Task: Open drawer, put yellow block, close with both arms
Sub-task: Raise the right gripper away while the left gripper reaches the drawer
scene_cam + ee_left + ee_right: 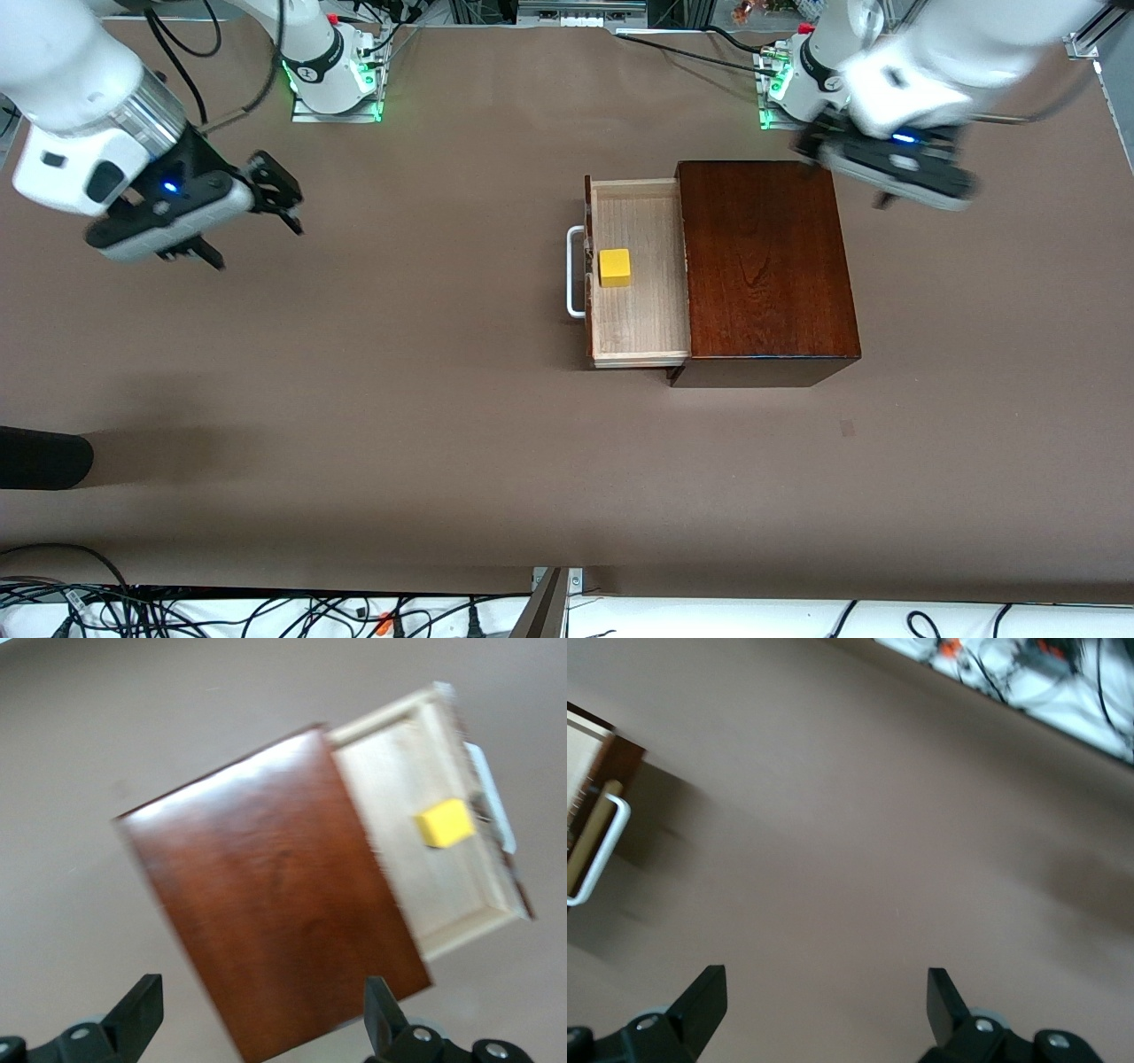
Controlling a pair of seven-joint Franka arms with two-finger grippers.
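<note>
yellow block [615, 268] in open drawer [640, 328]; both end effectors spread.

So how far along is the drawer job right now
The drawer is pulled out and the yellow block already sits in it, near the handle. Nothing is in hand: the left gripper hovers open over the box's corner, the right gripper open over bare table. Closing the drawer is left.

Readable text: none on any surface.
Arm bases [330, 66]: small dark round marks, lettering too small to read.
Mahogany box [762, 266]: plain, unlabelled.
</note>
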